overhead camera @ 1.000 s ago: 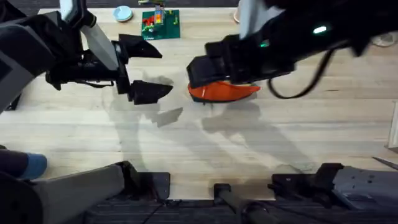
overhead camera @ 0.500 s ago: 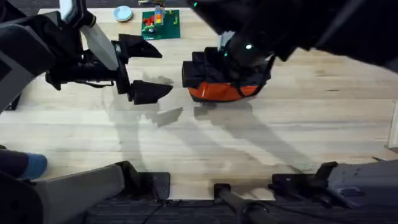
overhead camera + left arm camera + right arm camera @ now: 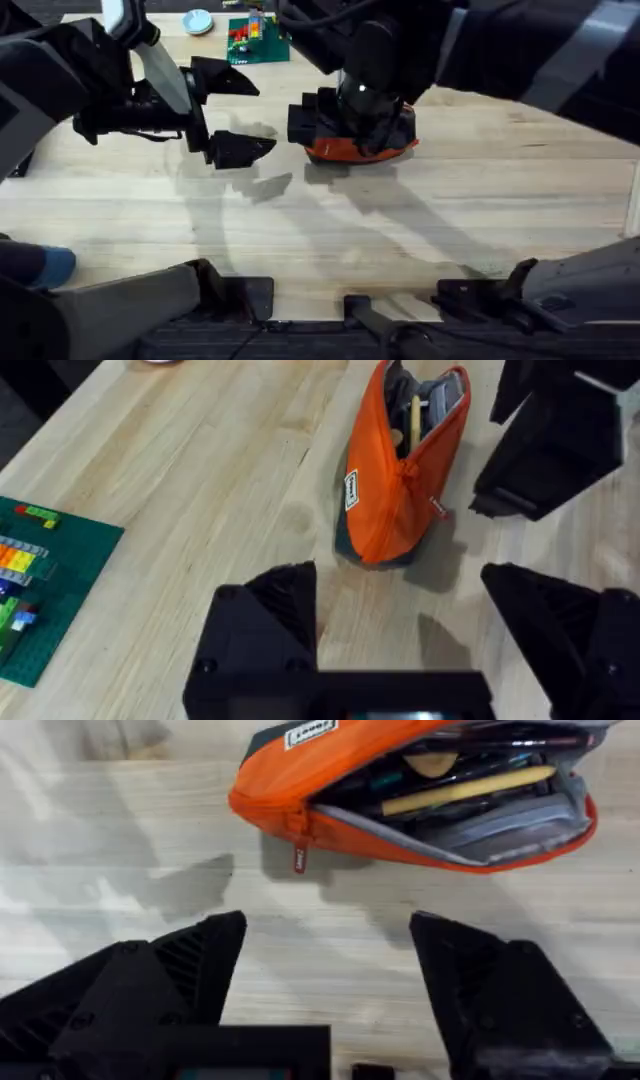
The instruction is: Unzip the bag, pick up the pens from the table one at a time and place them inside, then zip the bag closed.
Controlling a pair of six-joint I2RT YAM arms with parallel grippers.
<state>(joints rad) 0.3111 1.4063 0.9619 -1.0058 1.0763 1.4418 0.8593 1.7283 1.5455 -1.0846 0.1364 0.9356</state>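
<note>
Oblong orange fabric pouch with a dark grey base lies on the light wooden butcher-block bench, mid-bench, under your right arm in the overhead view. Mouth gapes open; a yellowish-tan pen lies lengthwise inside among darker contents. Cannot tell whether the slim black pen is in there too. No pen seen loose on the bench.

Right hand hangs just above and beside the pouch, fingers spread, holding nothing. Left hand hovers off the pouch's end, also spread and empty.

Judgement: loading looks done, so zipping shut is the step in hand.

- The small red zipper pull hangs at the pouch's closed end, near the white label. Go for that, not the fabric.
- Pinch the pull squarely with your right hand; it is small and will slip from a shallow bite.
- Have your left hand pin the end of the pouch near the pull, so the soft body doesn't drag along.
- Draw straight along the zipper line, low to the bench.
- Watch that the tan pen's end stays below the teeth.
</note>
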